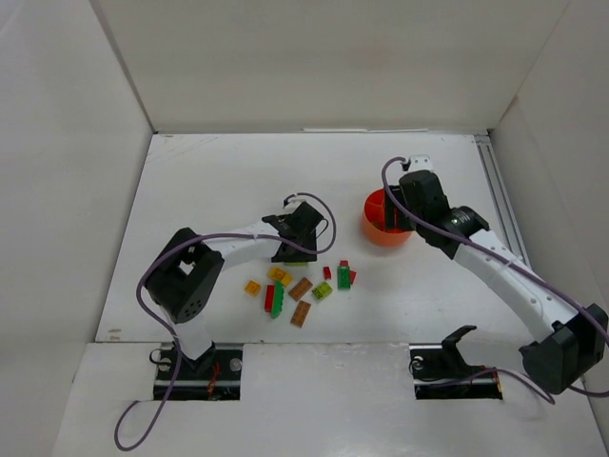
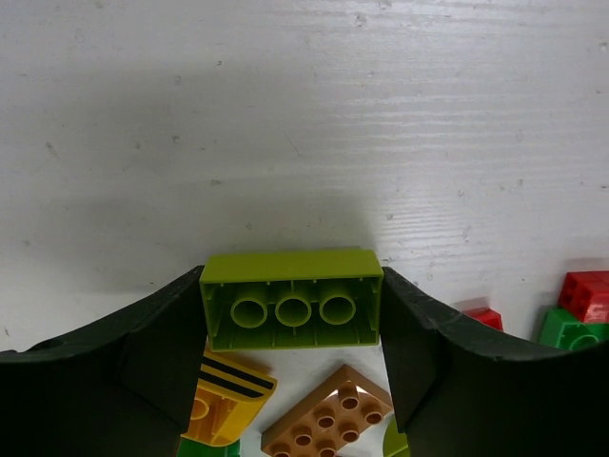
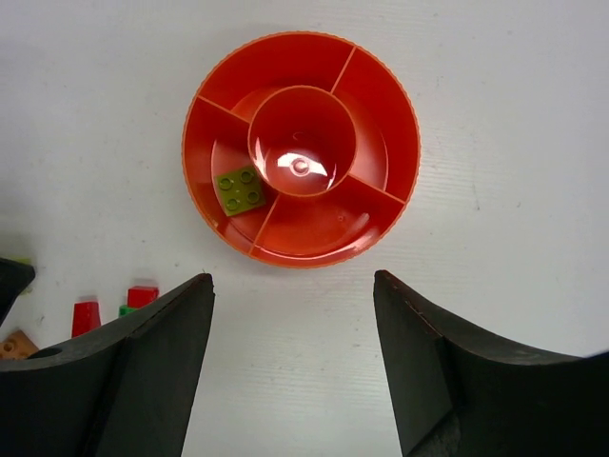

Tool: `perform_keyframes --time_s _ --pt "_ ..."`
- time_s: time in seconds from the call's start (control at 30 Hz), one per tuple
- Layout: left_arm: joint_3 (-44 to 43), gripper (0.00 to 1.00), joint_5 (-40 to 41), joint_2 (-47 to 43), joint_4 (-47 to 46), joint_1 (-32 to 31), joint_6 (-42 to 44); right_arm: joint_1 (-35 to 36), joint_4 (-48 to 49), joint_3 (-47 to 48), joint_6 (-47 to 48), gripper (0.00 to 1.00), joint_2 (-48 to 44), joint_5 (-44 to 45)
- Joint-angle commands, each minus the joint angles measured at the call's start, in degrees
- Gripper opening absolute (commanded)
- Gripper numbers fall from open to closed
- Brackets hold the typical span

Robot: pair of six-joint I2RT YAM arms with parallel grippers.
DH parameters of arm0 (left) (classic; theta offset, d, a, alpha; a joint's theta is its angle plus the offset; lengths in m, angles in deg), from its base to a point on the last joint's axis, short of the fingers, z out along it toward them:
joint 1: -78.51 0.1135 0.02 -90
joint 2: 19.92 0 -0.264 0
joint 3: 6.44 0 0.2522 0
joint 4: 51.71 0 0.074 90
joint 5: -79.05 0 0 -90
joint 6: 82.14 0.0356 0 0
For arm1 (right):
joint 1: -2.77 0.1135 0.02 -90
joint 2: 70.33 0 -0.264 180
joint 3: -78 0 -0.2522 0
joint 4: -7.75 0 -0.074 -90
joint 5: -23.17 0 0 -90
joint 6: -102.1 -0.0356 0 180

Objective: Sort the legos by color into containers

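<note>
My left gripper (image 2: 293, 309) is shut on a lime lego (image 2: 291, 297), one dark finger against each short end, its hollow underside facing the camera. From above, this gripper (image 1: 297, 249) sits at the far edge of the loose legos. Below the held brick lie a yellow lego (image 2: 224, 405) and a brown plate (image 2: 328, 419). The orange-red bowl (image 3: 400, 114) has divided compartments, and one left compartment holds a small lime plate (image 3: 240, 190). My right gripper (image 3: 293, 281) stands open with nothing in it, just short of the bowl (image 1: 381, 233).
Loose legos lie near the table's front: orange (image 1: 252, 287), red and green together (image 1: 274, 300), two brown plates (image 1: 301, 288), lime (image 1: 322, 291), green (image 1: 343, 276). White walls enclose the table on three sides. A rail (image 1: 497, 200) runs along the right edge.
</note>
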Motion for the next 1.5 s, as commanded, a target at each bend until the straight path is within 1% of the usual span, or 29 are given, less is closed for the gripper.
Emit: perform_keyframes --time_s 0.0,0.13,0.17,0.3,0.37,0.4,0.43,0.47,0.5,0.53,0.57,0.6,0.63,0.67,0.7,0.73,0.77,0.83,0.87,0.93,0.97,1.1,1.17,1.2,1.27,1.33,1.4,1.47 --pt "-2.2 0.37 -2.0 -4.7 -0.8 -0.2 0.8 -0.7 0.2 -0.6 -0.4 0.73 -3.6 0.9" --pt "-3.6 0.37 -8.1 -7.5 -5.3 -0.2 4.3 -1.8 -0.4 -2.5 -1.6 0.73 -7.0 1.4" --pt "-5.2 0.37 -8.7 -7.5 -6.5 -0.7 4.9 -2.5 -0.4 -2.5 -1.6 0.74 -7.9 1.4" --pt "-8.8 0.38 -12.8 -8.8 -15.4 -1.2 8.6 -4.5 -0.4 -5.0 -1.6 0.76 -12.6 0.8" --pt "-10.8 0.40 -14.0 -6.9 -17.5 -1.8 11.5 -5.1 -0.4 -5.7 -1.0 0.76 -15.1 0.1" --pt "-13.7 0.41 -14.0 -5.8 -18.1 -1.8 12.2 -5.1 -0.4 -6.4 -0.5 0.76 -15.9 0.1" --pt "-16.0 0.41 -13.5 -4.5 -16.7 -1.8 12.7 -5.6 -0.4 -7.0 -0.5 0.76 -16.6 0.1" --pt "-18.7 0.41 -12.2 -1.3 -14.9 -2.3 13.5 -5.6 -1.0 -7.0 -0.5 0.76 -17.9 0.1" --pt "-25.0 0.41 -7.8 0.7 -12.7 -3.1 13.5 -5.6 -1.0 -7.0 0.0 0.77 -17.9 0.1" --pt "-28.3 0.41 -4.9 2.7 -8.0 -4.0 14.8 -6.2 -1.0 -7.0 0.0 0.77 -18.8 0.7" --pt "-34.4 0.42 0.7 6.5 -4.0 -5.9 16.8 -6.7 -1.7 -7.0 0.0 0.77 -19.4 1.2" --pt "-34.4 0.42 3.8 8.5 -3.9 -6.0 17.6 -6.7 -2.4 -7.0 0.6 0.77 -19.4 1.2" --pt "-39.9 0.42 6.6 10.3 -2.1 -8.0 18.6 -7.3 -2.4 -7.0 0.6 0.77 -19.4 1.7" --pt "-42.5 0.42 8.7 12.1 1.4 -8.8 19.5 -7.3 -3.0 -7.0 0.6 0.77 -19.9 1.7" --pt "-44.8 0.42 10.7 15.2 3.2 -9.6 19.5 -7.3 -3.5 -7.0 0.6 0.77 -19.9 2.5" --pt "-48.7 0.42 13.3 16.6 4.8 -10.1 20.1 -7.8 -3.5 -7.0 0.6 0.77 -19.9 3.0" --pt "-50.1 0.42 13.8 17.7 7.4 -10.1 20.1 -7.8 -3.5 -7.0 1.1 0.77 -19.9 3.1" --pt "-50.8 0.42 14.3 18.4 7.9 -10.1 20.1 -8.3 -3.5 -7.0 1.1 0.77 -20.5 3.1" --pt "-49.7 0.42 14.3 18.4 7.9 -10.6 20.1 -8.3 -3.5 -7.5 1.1 0.77 -20.5 3.1" --pt "-47.8 0.42 14.3 16.9 4.6 -11.3 21.3 -8.9 -3.5 -7.5 1.6 0.77 -20.5 3.1" --pt "-46.4 0.42 16.6 16.9 3.6 -12.3 21.3 -8.9 -3.5 -8.1 1.6 0.77 -20.5 3.1" --pt "-46.4 0.44 23.5 16.9 1.1 -15.5 25.7 -9.4 -3.5 -8.1 2.2 0.77 -20.5 3.1" --pt "-47.6 0.44 25.8 19.7 1.6 -16.1 26.9 -9.4 -3.5 -8.1 2.2 0.77 -20.5 3.6" --pt "-49.9 0.44 25.9 20.6 2.5 -16.2 26.9 -9.4 -3.5 -8.1 2.8 0.78 -20.5 3.6" --pt "-51.9 0.44 26.7 22.5 5.2 -16.2 26.9 -9.4 -4.0 -8.1 2.8 0.78 -21.1 3.6" --pt "-53.3 0.44 28.0 23.9 5.9 -16.2 26.9 -9.9 -4.0 -8.1 2.8 0.78 -21.1 3.6" --pt "-53.3 0.44 27.3 23.9 5.9 -16.2 27.5 -9.9 -4.0 -8.6 2.8 0.79 -21.6 3.6" --pt "-51.9 0.44 26.7 23.9 3.4 -16.2 29.1 -9.9 -4.0 -8.6 2.8 0.79 -21.6 3.6"
